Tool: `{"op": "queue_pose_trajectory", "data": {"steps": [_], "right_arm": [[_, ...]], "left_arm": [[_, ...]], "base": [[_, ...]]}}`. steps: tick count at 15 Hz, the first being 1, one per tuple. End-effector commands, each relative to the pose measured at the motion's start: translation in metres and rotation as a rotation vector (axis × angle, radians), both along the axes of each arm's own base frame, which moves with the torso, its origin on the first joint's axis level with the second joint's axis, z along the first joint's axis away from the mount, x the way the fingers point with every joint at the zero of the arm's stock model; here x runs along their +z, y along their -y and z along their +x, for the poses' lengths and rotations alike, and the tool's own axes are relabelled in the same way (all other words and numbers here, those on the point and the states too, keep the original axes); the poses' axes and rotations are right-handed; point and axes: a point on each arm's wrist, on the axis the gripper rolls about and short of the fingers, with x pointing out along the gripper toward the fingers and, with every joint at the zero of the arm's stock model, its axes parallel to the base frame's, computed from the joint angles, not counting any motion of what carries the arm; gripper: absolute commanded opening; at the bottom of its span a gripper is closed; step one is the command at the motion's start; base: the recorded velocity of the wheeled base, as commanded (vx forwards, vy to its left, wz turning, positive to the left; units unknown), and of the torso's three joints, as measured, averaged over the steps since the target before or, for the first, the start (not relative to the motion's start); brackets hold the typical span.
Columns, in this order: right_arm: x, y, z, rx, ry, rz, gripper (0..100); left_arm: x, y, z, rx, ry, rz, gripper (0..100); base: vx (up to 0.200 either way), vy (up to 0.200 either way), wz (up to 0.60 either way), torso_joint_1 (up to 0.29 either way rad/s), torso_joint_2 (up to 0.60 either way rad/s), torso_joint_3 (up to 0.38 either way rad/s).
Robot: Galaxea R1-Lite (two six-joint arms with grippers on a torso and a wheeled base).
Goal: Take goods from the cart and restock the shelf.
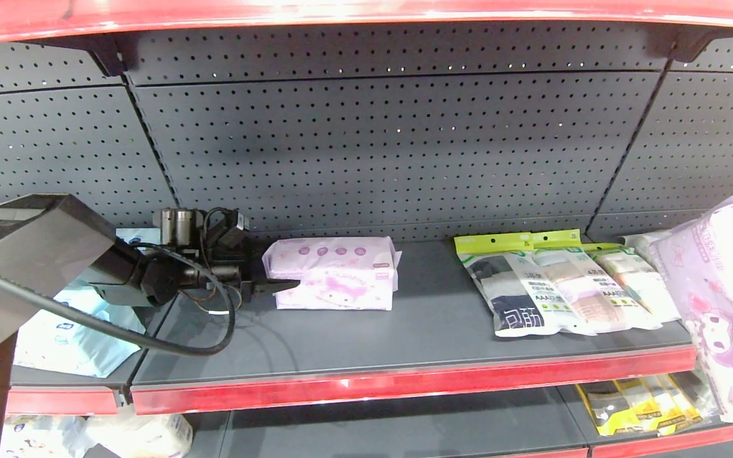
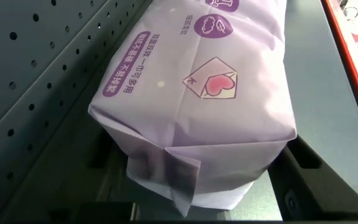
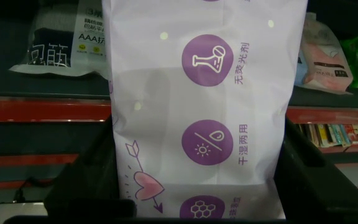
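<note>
Tissue pack [image 1: 335, 273] lies near the back edge of the shelf [image 1: 404, 331], within the left gripper [image 1: 280, 284]; whether it is clamped is unclear. It is better to release fully, then retreat straight.

The shelf [image 1: 417, 331] deck is matt grey metal, its perforated back panel [image 1: 392, 146] alike, its front edge strip [image 1: 404, 381] glossy red. The pink pack [image 1: 335, 273] on it and the lilac pack [image 1: 723, 286] off its right end wear soft, creased plastic film.
</note>
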Motion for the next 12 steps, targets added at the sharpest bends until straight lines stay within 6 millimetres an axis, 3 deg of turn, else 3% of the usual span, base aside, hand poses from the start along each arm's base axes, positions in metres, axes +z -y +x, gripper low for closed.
{"op": "queue_pose_trajectory", "data": {"steps": [1,4,12], "right_arm": [[0.0,0.0,0.001,0.001,-0.006,0.0,0],[-0.001,0.0,0.0,-0.001,-0.002,0.001,0],[-0.001,0.0,0.001,0.002,-0.005,0.004,0]], "left_arm": [[0.008,-0.001,-0.002,-0.003,0.004,-0.01,0],[0.022,-0.001,-0.005,0.001,-0.003,-0.026,0],[0.025,-0.004,-0.039,-0.005,-0.066,-0.03,0]], "base": [[0.0,0.0,0.0,0.0,0.0,0.0],[0.0,0.0,0.0,0.0,0.0,0.0],[0.0,0.0,0.0,0.0,0.0,0.0]]}}
